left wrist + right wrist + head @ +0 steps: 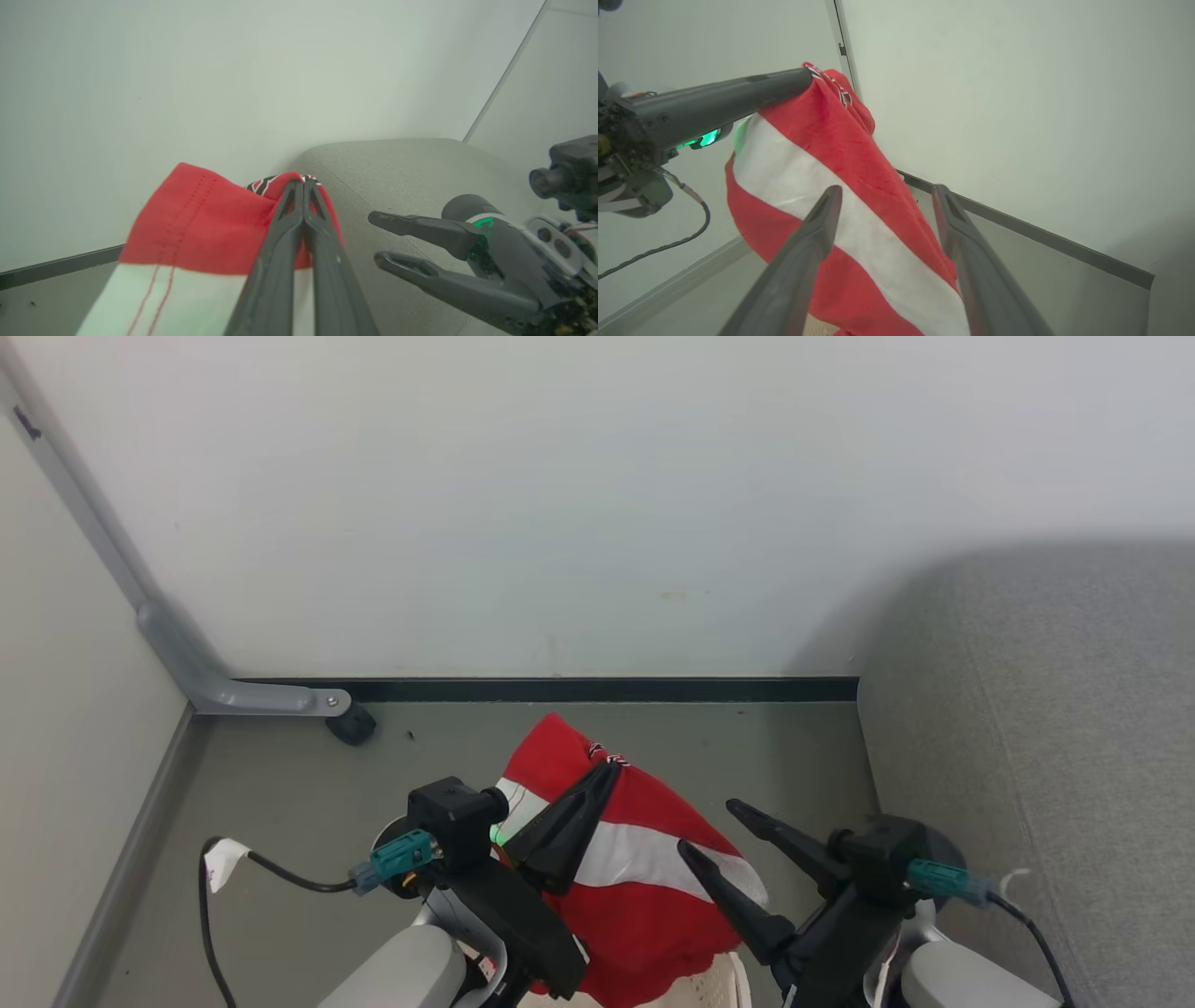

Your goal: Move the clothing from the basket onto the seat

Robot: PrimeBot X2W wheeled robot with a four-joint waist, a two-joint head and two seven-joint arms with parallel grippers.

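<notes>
The clothing [644,896], a red jersey with a broad white stripe, hangs in the air from my left gripper [607,767], which is shut on the red cloth by its black-and-white print. In the left wrist view the two fingers are pressed together on the red cloth [210,224] at the left gripper's tip [301,184]. My right gripper [709,826] stands open just right of the hanging jersey, holding nothing. In the right wrist view its fingers [887,190] frame the jersey [840,154]. A cream sliver of the basket [700,987] peeks out beneath the cloth. The grey seat [1046,728] lies to the right.
A white wall with a dark baseboard [597,689] closes the far side. A grey metal leg with a black castor [351,723] stands at the back left. A black cable [280,875] trails from the left wrist over the grey floor [280,784].
</notes>
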